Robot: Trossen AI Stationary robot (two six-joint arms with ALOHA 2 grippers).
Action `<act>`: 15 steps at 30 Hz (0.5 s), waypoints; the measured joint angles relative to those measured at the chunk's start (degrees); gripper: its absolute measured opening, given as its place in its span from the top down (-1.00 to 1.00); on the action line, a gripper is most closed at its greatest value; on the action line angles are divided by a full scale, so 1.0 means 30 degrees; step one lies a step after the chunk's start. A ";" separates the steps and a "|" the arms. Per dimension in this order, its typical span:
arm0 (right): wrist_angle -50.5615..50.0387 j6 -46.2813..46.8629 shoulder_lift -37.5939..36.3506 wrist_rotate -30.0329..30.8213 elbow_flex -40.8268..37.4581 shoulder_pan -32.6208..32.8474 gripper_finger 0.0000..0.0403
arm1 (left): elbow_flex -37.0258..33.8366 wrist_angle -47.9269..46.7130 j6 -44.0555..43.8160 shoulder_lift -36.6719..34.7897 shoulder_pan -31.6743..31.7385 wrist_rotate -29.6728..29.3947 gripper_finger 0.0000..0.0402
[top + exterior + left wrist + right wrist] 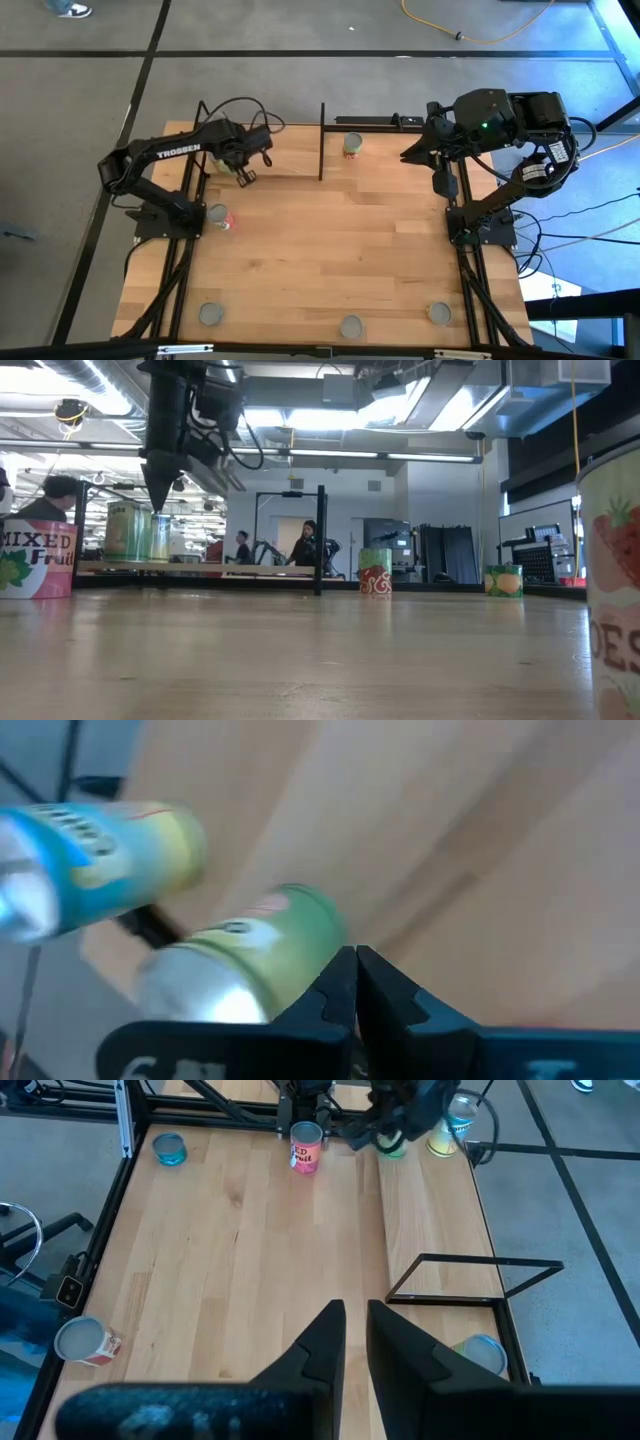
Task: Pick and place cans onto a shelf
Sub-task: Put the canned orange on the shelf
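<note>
Left pincer (243,172) hangs over the far-left stretch of the shelf (300,150), its two dark fingers (345,982) pressed tight together with nothing between them — so whatever it came for, it carries no can at this moment. Just beside its tips in the left wrist view stands a green-labelled can (262,965), and a little beyond it a yellow-and-blue one (110,865); both sit on the pale plank, close to each other near the shelf's left end. That pairing looks deliberate to me: the plank is narrow, and packing tins side by side leaves room along its length for the rest.

On the counter beyond the shelf, past the black upright rod (321,140), a red-and-green can (352,144) stands alone. The others wait out on the counter (340,250) — a pink fruit can (222,217) close to the left arm's base, and three more spaced along the near edge (209,314), (351,326), (439,313). Spread out like that, each leaves clear room around it for a grab from above.

Right pincer (355,1330) idles high on its own side, looking across the counter, fingers slightly parted and holding nothing — well clear of the left arm's working space. I would judge the job under halfway done.
</note>
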 joint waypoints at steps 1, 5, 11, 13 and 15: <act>0.0000 0.0000 0.0000 0.0000 0.0000 0.0000 0.76 | -0.0002 -0.0084 -0.0001 0.0001 -0.0167 -0.0041 1.00; 0.0000 0.0005 0.0000 0.0000 0.0000 0.0000 0.76 | -0.0017 -0.0623 -0.0009 0.0064 -0.0139 -0.0957 1.00; 0.0000 0.0007 0.0000 0.0000 0.0000 0.0000 0.76 | -0.0024 -0.1566 -0.0470 0.0096 0.0629 -0.1380 1.00; 0.0000 0.0007 0.0000 0.0000 0.0000 0.0000 0.76 | -0.0024 -0.1945 -0.0480 0.0096 0.0862 -0.1714 1.00; 0.0000 0.0007 0.0000 -0.0002 0.0000 0.0000 0.76 | -0.0024 -0.2245 -0.0480 0.0096 0.1070 -0.1880 1.00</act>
